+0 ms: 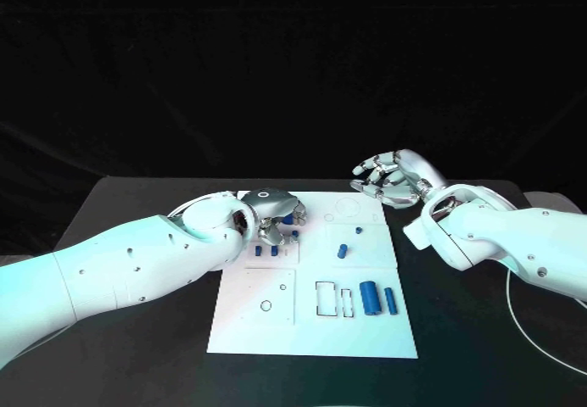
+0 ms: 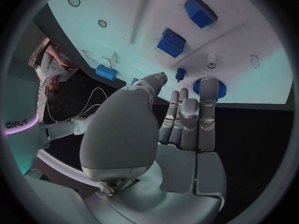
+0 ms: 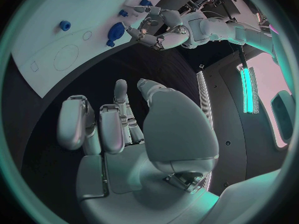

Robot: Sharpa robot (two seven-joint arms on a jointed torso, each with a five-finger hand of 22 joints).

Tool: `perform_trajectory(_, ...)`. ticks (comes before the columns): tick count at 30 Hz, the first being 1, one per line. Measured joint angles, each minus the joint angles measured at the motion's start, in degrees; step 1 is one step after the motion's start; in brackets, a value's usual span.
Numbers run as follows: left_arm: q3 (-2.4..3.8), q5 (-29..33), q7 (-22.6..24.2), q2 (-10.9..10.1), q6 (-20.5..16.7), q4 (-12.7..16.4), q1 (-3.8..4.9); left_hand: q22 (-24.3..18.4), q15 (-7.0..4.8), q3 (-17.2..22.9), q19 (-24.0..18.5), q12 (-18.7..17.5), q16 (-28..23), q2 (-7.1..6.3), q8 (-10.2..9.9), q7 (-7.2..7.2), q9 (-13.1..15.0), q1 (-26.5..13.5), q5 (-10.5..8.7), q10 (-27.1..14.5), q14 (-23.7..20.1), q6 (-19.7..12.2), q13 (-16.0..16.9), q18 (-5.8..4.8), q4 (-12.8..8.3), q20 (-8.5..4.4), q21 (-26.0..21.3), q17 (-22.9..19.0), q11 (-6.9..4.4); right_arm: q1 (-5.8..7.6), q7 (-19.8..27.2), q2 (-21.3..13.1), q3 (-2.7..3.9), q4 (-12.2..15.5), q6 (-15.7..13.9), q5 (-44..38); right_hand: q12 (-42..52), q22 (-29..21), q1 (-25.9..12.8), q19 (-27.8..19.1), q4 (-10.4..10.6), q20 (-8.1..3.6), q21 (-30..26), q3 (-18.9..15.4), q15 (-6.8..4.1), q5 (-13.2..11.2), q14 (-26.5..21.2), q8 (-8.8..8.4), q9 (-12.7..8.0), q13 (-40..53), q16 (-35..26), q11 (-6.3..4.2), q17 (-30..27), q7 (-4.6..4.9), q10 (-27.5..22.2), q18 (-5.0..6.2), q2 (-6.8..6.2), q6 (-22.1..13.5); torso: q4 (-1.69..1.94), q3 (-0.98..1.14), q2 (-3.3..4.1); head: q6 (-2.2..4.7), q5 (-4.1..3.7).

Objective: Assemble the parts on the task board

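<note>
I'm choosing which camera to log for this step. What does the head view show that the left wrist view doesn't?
Head view alone: the right hand raised open beyond the task board's far right corner, and the long blue parts lying near the board's front.

Left wrist view alone: the left hand's fingers close up over the board edge, next to a round blue part.

Both: the white board, blue parts, the left hand.
</note>
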Motion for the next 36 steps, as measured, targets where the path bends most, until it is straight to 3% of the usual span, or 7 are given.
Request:
perform_trajectory(3, 0.03, -0.9, -0.5, 0.4, 0.5, -0.3, 0.00, 2.4, -0.04, 0.0, 1.3, -0.3, 1.2, 0.09, 0.0, -0.13, -0.6, 0.5, 0.00, 1.4, 1.1, 1.2, -0.7, 0.00, 0.0, 0.01, 2.1, 0.9, 0.06, 0.00, 0.0, 0.0, 0.00, 0.0, 0.0, 0.0, -0.3, 0.0, 0.0, 0.0, 0.0, 0.00, 0.0, 0.0, 0.00, 0.0, 0.0, 0.00, 0.0, -0.1, 0.0, 0.00, 0.0, 0.16, 0.0, 0.00, 0.00, -0.2, 0.01, 0.00, -0.02, -0.05, -0.08)
perform_trajectory(5, 0.05, -1.4, -0.8, 0.6, 0.9, -0.4, 0.00, 3.6, -0.11, 0.4, 1.8, -0.3, 1.8, 0.09, 0.0, -0.14, -0.9, 0.5, 0.00, 2.0, 1.6, 1.6, -1.1, -0.92, 0.3, -0.08, 3.2, 1.5, -0.10, 0.00, 0.0, 0.1, 0.00, 0.0, 0.0, 0.0, -0.3, 0.0, 0.0, 0.0, 0.0, 0.00, 0.0, 0.0, 0.00, 0.0, 0.0, 0.00, 0.0, -0.1, 0.0, 0.01, 0.0, 0.18, 0.0, -0.01, 0.00, -0.2, 0.02, 0.00, -0.03, -0.14, -0.12)
perform_trajectory(16, 0.06, -3.0, -2.0, 2.0, 2.8, -2.1, 0.01, 8.3, -0.40, 3.4, 4.0, -1.3, 3.6, 0.52, -0.5, -0.34, -2.4, 1.0, 0.00, 5.3, 3.7, 3.6, -2.8, -0.98, 0.6, -0.30, 7.1, 3.2, -0.54, -0.01, 0.1, 0.3, 0.00, 0.0, 0.0, 0.0, -0.3, 0.0, -0.2, 0.0, 0.0, 0.00, 0.0, 0.0, 0.00, 0.0, 0.0, 0.00, 0.0, -0.2, 0.0, 0.10, 0.0, 0.26, 0.1, 0.00, -0.23, -0.1, 0.15, -0.04, -0.05, -0.24, -0.21)
perform_trajectory(18, 0.05, -3.2, -2.0, 2.4, 2.9, -2.5, 0.01, 8.9, -0.61, 3.7, 4.2, -1.3, 3.8, 0.53, -0.5, -0.34, -2.5, 1.0, 0.00, 5.7, 3.9, 4.0, -2.9, -1.81, 0.5, -0.51, 7.6, 3.4, -0.53, -0.01, 0.1, 0.4, 0.00, 0.0, 0.0, 0.0, -0.3, 0.0, -0.2, 0.0, 0.0, 0.00, 0.0, 0.0, 0.00, 0.0, 0.0, 0.00, 0.0, -0.2, 0.0, 0.10, 0.0, 0.31, 0.1, -0.01, -0.23, -0.1, 0.13, -0.06, -0.05, -0.25, -0.21)
perform_trajectory(34, 0.01, -3.6, -2.1, 3.4, 3.4, -3.7, -0.01, 12.9, -1.15, 5.4, 6.4, -2.3, 4.9, 0.53, -0.8, -0.65, -3.1, 1.0, 0.00, 8.0, 5.2, 5.4, -3.9, -1.84, 0.0, -0.64, 10.9, 4.7, -1.02, -0.03, 0.2, 0.5, 0.00, 0.0, 0.0, 0.0, -0.5, 0.0, -0.2, 0.0, 0.0, 0.00, 0.0, 0.0, 0.01, 0.0, 0.0, 0.00, 0.0, -0.4, 0.0, 0.12, 0.0, 0.36, 0.3, -0.01, -0.22, -0.2, 0.13, 0.00, -0.07, -0.48, -0.44)
perform_trajectory(36, 0.01, -3.6, -2.1, 3.4, 3.6, -3.7, -0.01, 13.9, -1.17, 5.8, 6.9, -2.3, 5.1, 0.53, -0.8, -0.88, -3.2, 1.0, 0.00, 9.0, 5.7, 6.1, -4.0, -2.70, -0.1, -0.86, 11.8, 5.0, -1.31, -0.03, 0.2, 0.5, 0.00, 0.0, 0.0, 0.0, -0.5, 0.0, -0.2, 0.0, 0.0, 0.00, 0.0, 0.0, 0.01, 0.0, 0.0, 0.00, 0.0, -0.4, 0.0, 0.12, 0.0, 0.36, 0.3, -0.01, -0.22, -0.2, 0.15, -0.01, -0.08, -0.52, -0.44)
